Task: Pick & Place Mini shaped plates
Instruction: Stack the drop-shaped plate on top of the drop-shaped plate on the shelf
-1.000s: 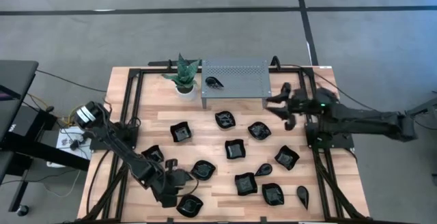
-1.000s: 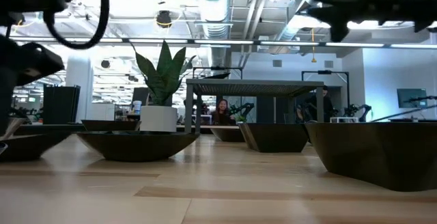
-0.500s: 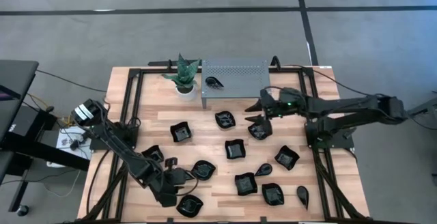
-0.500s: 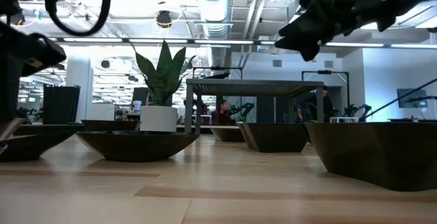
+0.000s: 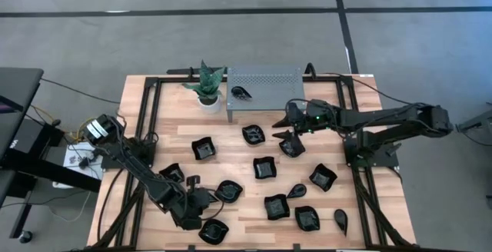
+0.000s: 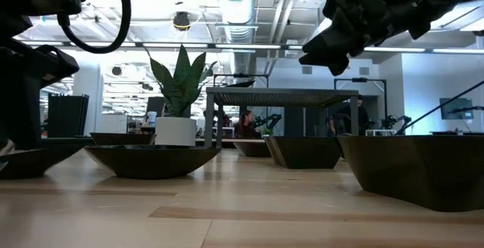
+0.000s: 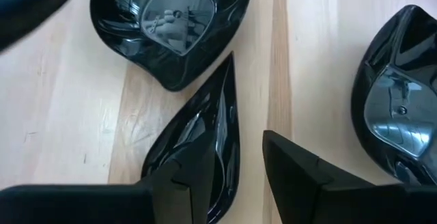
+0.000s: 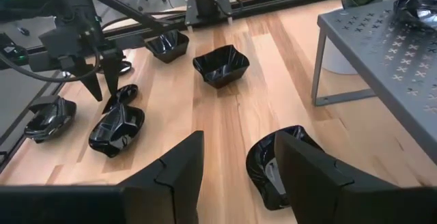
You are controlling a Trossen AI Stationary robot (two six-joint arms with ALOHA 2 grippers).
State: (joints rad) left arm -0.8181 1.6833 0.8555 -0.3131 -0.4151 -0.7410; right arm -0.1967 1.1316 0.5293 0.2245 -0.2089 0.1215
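Several mini shaped plates, small glossy black dishes, lie scattered on the wooden table [image 5: 254, 112]. One more [image 5: 242, 93] rests on the grey perforated rack [image 5: 265, 79]. My left gripper [image 7: 235, 145] is open at the near left, low over a teardrop plate [image 7: 198, 138]. One finger is over its bowl and the other just outside its long rim. A rounder plate [image 7: 171, 19] lies just past the teardrop plate's pointed end. My right gripper [image 5: 284, 127] hangs open in the air near the rack, above a wavy plate [image 8: 273, 166]. My left gripper comes down steeply at the teardrop plate, its fingers [image 7: 184, 183] on either side of the plate's long rim [image 7: 229, 125]. I cannot tell whether a finger touches the plate. The plate lies flat on the table.
A white pot with a green plant [image 5: 206, 87] stands left of the rack at the far edge. Black frame rails [image 5: 142, 121] run along the table's left and right sides. A square plate [image 8: 220, 65] and others lie between the two arms.
My right gripper has swung from the right rail toward the table's middle, sunk a little and tipped its fingers downward. It now hangs over the plates in front of the rack, still open. No plate has moved.
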